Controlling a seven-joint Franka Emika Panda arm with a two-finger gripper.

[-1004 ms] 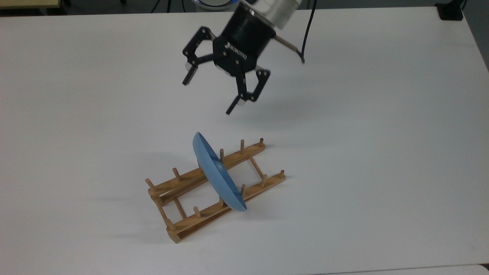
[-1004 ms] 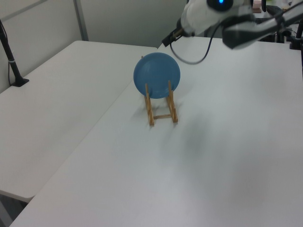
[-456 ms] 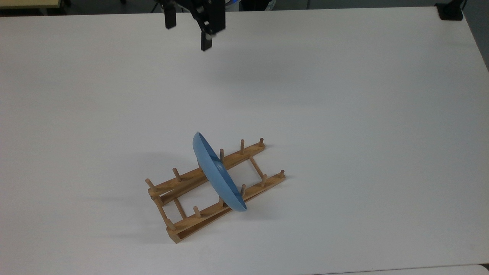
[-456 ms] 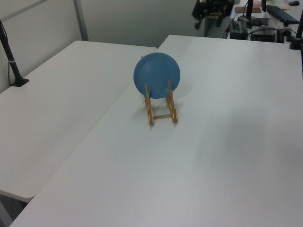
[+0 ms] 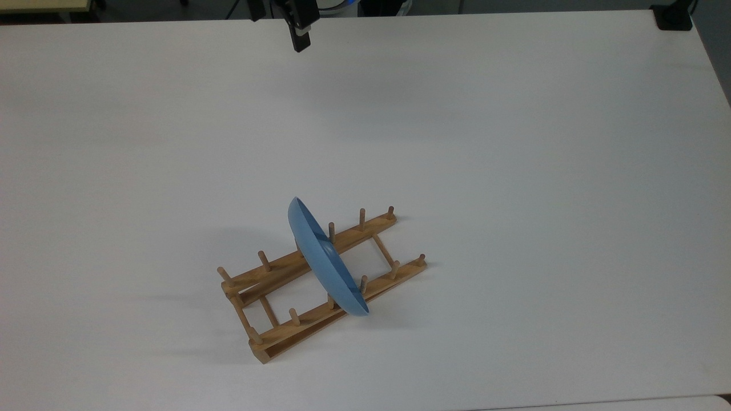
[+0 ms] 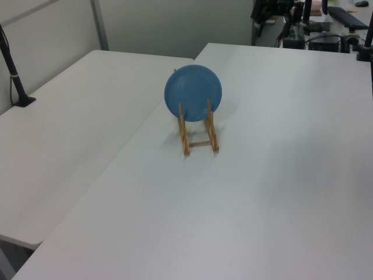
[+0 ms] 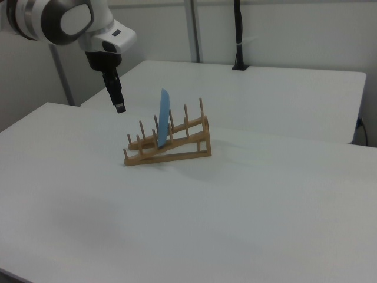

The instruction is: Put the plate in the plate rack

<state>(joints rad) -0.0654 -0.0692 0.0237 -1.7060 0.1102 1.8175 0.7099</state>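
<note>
Light-blue plate [image 5: 326, 260] stands on edge in the wooden rack [image 5: 320, 285], slotted between pegs near the rack's middle, its rim crossing both rails. Rack sits on the white worktop [image 5: 514, 171], raised at one end in the right view. In the left view the plate [image 6: 193, 93] faces the camera, upright. End effector [image 7: 119, 106] hangs above the worktop, well apart from the rack, to the right view's left of it. Fingers are fully open. Nothing is held against the plate.
</note>
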